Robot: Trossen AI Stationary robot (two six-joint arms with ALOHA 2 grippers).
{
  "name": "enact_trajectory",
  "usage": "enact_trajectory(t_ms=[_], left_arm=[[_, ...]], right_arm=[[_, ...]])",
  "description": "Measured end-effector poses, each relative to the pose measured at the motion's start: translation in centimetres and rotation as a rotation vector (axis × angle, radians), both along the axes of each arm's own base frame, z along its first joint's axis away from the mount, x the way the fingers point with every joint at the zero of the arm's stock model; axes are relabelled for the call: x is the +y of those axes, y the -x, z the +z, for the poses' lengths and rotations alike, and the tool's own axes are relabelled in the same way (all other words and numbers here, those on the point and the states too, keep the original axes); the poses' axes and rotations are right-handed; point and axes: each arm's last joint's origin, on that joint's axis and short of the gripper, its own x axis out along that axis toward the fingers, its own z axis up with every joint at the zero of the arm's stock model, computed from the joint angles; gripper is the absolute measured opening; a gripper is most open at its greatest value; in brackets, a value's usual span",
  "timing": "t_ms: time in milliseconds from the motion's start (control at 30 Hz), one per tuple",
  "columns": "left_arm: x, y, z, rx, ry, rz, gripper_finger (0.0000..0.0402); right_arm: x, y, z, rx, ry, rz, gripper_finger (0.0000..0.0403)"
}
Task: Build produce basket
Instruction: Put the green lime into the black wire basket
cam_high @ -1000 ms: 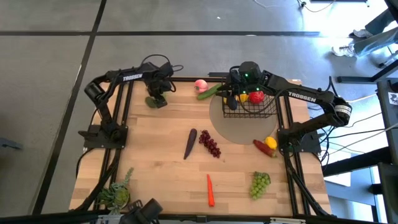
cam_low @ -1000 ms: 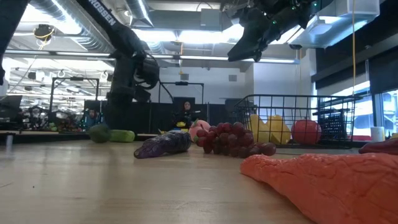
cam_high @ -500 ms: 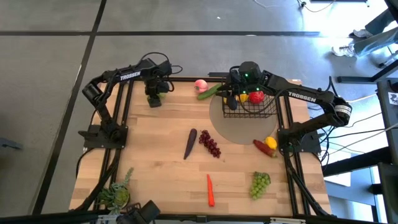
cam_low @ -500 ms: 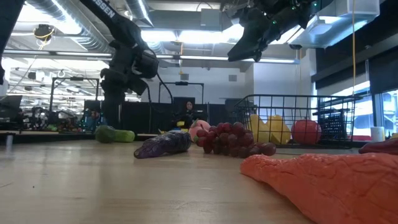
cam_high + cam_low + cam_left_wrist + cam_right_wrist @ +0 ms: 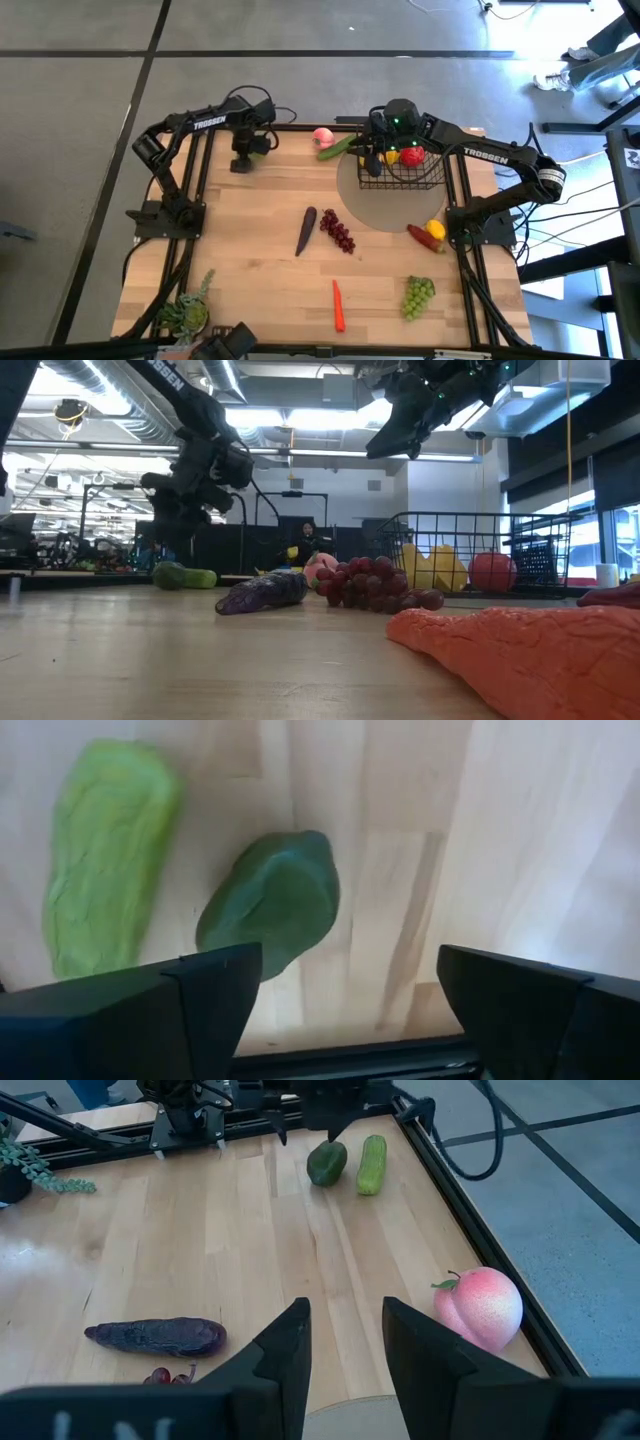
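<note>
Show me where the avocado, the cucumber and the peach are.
avocado (image 5: 268,900), left wrist view, middle of its dark green skin.
cucumber (image 5: 106,850), left wrist view, middle of its light green body.
peach (image 5: 482,1308), right wrist view, middle of its pink side.

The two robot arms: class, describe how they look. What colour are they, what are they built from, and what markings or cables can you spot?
Both arms are black, built from slim tube links with chunky round joints. The left arm and right arm each carry white TROSSEN lettering. Loose black cables loop near each wrist. Each tool, left tool and right tool, ends in two flat dark fingers. Green lights glow on the right wrist.
</note>
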Motion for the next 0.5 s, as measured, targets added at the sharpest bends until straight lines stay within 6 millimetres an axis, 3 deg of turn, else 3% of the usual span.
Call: enact_trajectory(t_ms=[200,500], left_arm=[[-0.1,0.7,-1.3,-0.003,0.033,-0.135,0.0293],[0.5,0.7,-1.6,-0.030,-0.009,-0.145,0.0293]], right_arm=[[0.0,0.0,0.0,0.000,0.000,0.000,0.0118],[0.0,0.0,0.0,0.000,0.000,0.000,0.0118]])
